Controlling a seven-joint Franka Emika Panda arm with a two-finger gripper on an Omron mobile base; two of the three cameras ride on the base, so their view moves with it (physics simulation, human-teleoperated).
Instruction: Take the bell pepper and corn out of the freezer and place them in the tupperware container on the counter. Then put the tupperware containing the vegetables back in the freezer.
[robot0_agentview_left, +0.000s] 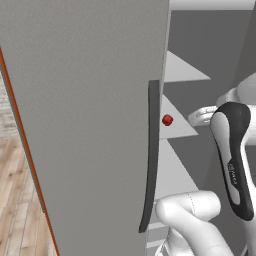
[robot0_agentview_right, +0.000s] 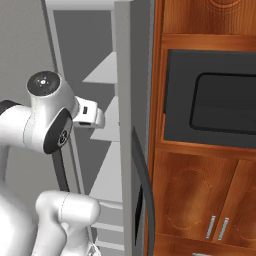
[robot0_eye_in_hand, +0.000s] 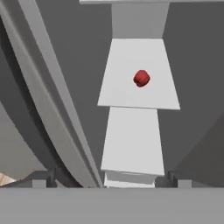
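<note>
My claw (robot0_eye_in_hand: 112, 179) stands fully parted and holds nothing; in the hand view its two small dark tips sit low at either side, aimed into the open freezer (robot0_agentview_left: 215, 60). The freezer is a tall grey cabinet with matte, unmarked walls. Its door (robot0_agentview_left: 90, 125) is a flat slab of faintly speckled grey, swung open and filling most of the left base view, with a long dark vertical handle (robot0_agentview_left: 151, 155) that bows slightly along its edge. Inside, the shelves (robot0_eye_in_hand: 138, 74) are pale grey flat plates, smooth and featureless, stacked one above another and appearing as tapering wedges from the base cameras. The bell pepper (robot0_eye_in_hand: 141, 78) is a small rounded red lump, glossy in places, somewhat squat with a shallow dent on top. It rests on one of the middle shelves, toward the right half of that plate in the hand view, well apart from my claw. In the left base view the same pepper (robot0_agentview_left: 167, 120) shows just beside the handle's edge. I cannot say with confidence how far back on the shelf it sits. To the right of the freezer stand reddish-brown wooden cabinets (robot0_agentview_right: 200, 200) with carved panels and small silver handles, framing a dark built-in oven (robot0_agentview_right: 215, 100) with a glossy black window.
</note>
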